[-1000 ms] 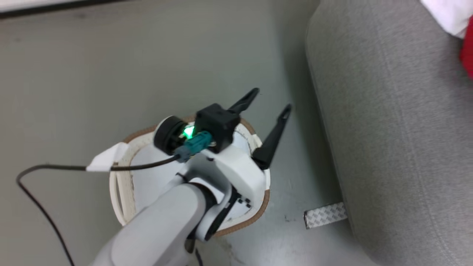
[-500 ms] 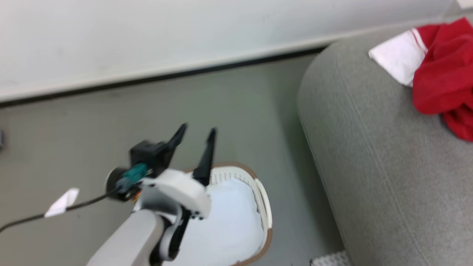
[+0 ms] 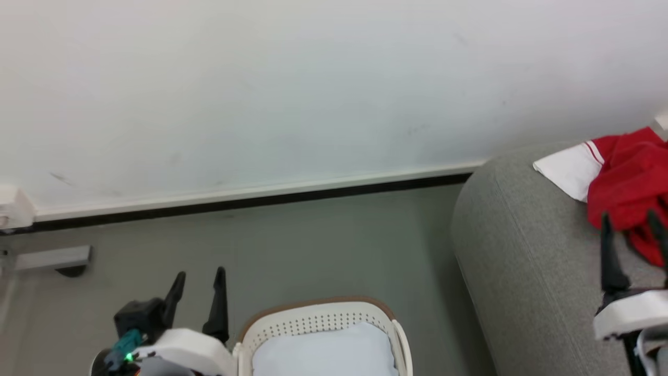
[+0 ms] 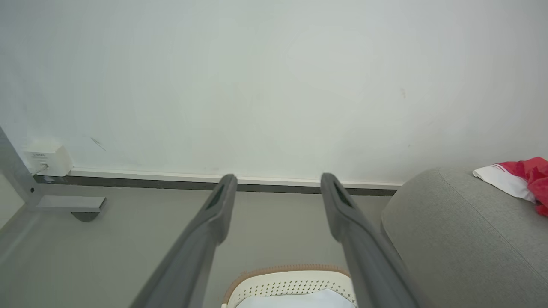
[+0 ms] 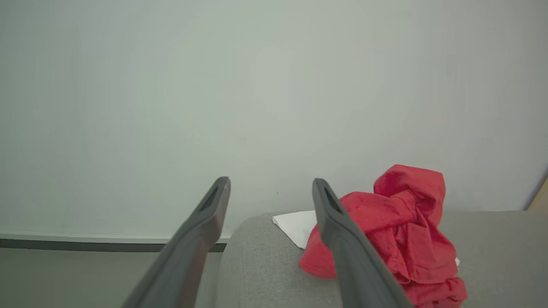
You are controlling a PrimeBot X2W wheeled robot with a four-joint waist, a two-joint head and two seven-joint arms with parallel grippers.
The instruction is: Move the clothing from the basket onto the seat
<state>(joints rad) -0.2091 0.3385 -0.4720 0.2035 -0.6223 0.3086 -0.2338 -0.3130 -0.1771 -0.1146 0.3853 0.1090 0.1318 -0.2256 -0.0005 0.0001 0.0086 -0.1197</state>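
A pale wall (image 3: 313, 78) stands ahead of the left gripper (image 3: 200, 272), beyond its fingertips. 1 white skirting (image 3: 261, 192) with a black strip under it runs along the wall's foot. Grey floor (image 3: 313, 250) lies below the gripper. To its left, 1 small white box (image 3: 13, 206) sits on the wall, with a grey metal foot (image 3: 52, 257) just beneath. A bluish-white pad (image 3: 323, 355) lies just right of the gripper.

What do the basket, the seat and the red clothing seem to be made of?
The basket: probably matte white plastic; its wall is stiff and punched with rows of small holes. The seat: grey woven upholstery, judging by its fine weave texture and visible seam. The clothing: soft thin fabric, red and white, lying crumpled in folds.
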